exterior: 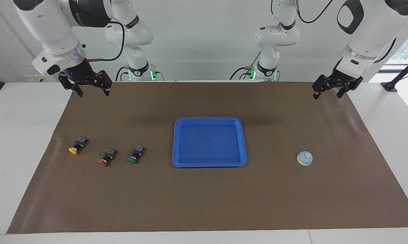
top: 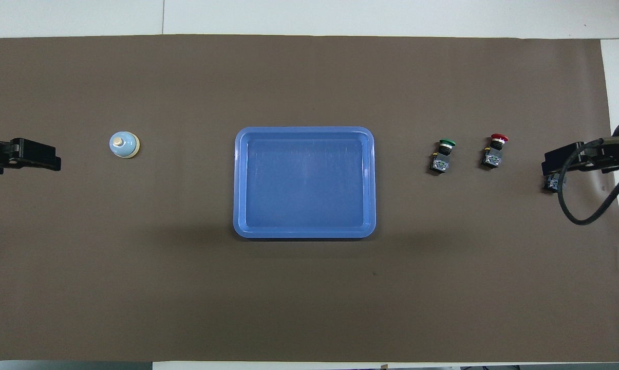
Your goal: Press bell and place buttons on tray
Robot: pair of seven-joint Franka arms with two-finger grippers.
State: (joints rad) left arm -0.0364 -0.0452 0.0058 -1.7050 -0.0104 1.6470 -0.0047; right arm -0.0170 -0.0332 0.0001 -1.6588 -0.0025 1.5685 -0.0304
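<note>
Lying empty mid-mat, shallow bright-blue plastic tray (exterior: 209, 142); three push-button switches (exterior: 106, 155) unmoved toward right arm's edge; small light-blue dome bell (exterior: 304, 158) toward left arm's. Left gripper (exterior: 329, 90), right gripper (exterior: 92, 90) raised, spread, empty. All placements outstanding.

The shallow rectangular bright-blue plastic tray (exterior: 209, 142) looks smooth, with a soft shine on its raised rim. The big brown sheet (exterior: 204, 203) that covers the table looks like matt paper, flat, with slight waves near its edges. The small round light-blue bell (exterior: 304, 158) has a smooth, a little glossy dome and a cream knob. The three small push-button switches (exterior: 106, 158) have dark plastic bodies and smooth coloured caps. The white arm shells (exterior: 369, 30) are glossy plastic.
</note>
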